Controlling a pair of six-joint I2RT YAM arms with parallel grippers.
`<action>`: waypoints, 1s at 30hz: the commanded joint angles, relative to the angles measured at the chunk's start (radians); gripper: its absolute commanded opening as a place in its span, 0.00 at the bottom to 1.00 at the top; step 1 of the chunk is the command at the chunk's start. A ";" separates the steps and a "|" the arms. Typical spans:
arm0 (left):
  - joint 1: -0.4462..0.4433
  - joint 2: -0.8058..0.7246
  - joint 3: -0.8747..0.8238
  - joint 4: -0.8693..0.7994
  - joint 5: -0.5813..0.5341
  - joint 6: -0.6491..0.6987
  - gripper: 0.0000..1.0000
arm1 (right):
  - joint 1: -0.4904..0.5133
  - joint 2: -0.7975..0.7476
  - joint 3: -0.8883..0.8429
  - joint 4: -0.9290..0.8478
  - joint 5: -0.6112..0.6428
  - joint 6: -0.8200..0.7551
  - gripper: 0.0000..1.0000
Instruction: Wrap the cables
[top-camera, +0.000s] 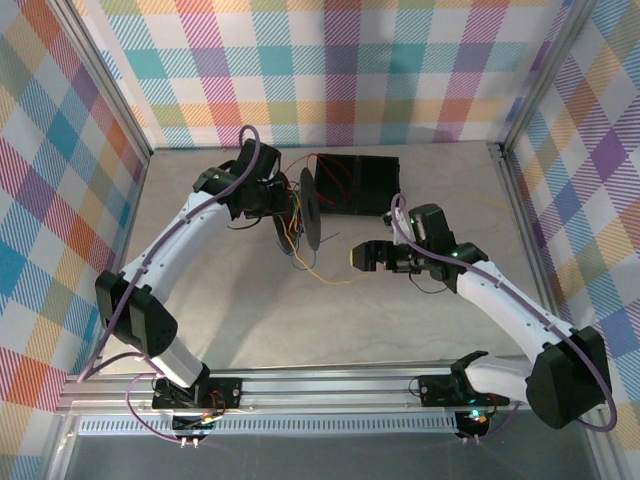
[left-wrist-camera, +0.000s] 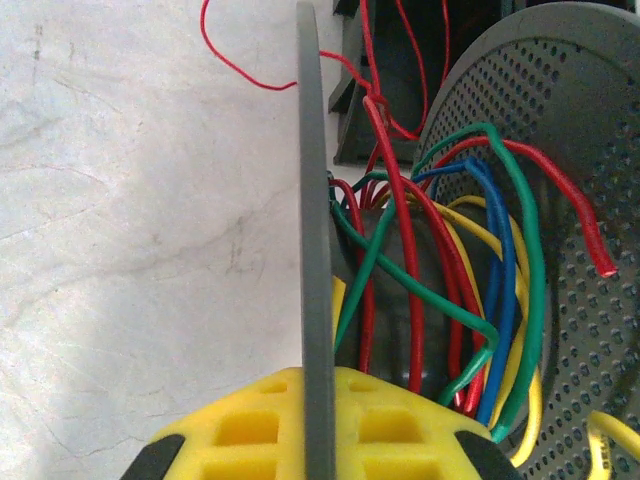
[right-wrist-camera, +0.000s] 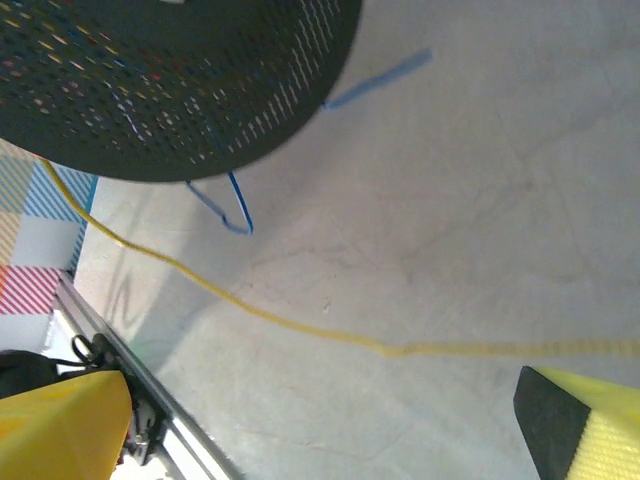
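Two yellow fingers (left-wrist-camera: 250, 430) of the left gripper (top-camera: 282, 207) pinch the near spool flange (left-wrist-camera: 312, 200) edge-on. Its arm bows out leftward from the base and reaches across the table (top-camera: 420, 320). Red, green, blue and yellow cables (left-wrist-camera: 440, 290) bunch round the hub. The right gripper (top-camera: 357, 257) hangs with fingers (right-wrist-camera: 60, 420) spread wide above a loose yellow strand (right-wrist-camera: 300, 325), wrist pointing left, elbow bent back.

Spool (top-camera: 310, 205) on edge at mid-table (top-camera: 400, 320), box (top-camera: 365, 185) just behind and right of it, left gripper (top-camera: 283, 205) at its left, astride a flange (left-wrist-camera: 316, 200), cables (left-wrist-camera: 420, 280) bunched between flanges, one trailing forward, right gripper (top-camera: 358, 257) nearer, right of spool
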 joint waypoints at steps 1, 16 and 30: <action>0.010 -0.085 -0.003 0.116 0.003 -0.023 0.00 | -0.019 -0.061 -0.020 -0.025 0.004 0.184 0.99; 0.010 -0.162 -0.042 0.180 -0.016 -0.044 0.00 | -0.086 -0.236 -0.258 0.116 -0.070 0.438 0.95; 0.009 -0.184 -0.085 0.208 0.049 -0.055 0.00 | -0.181 -0.093 -0.413 0.619 -0.066 0.734 0.69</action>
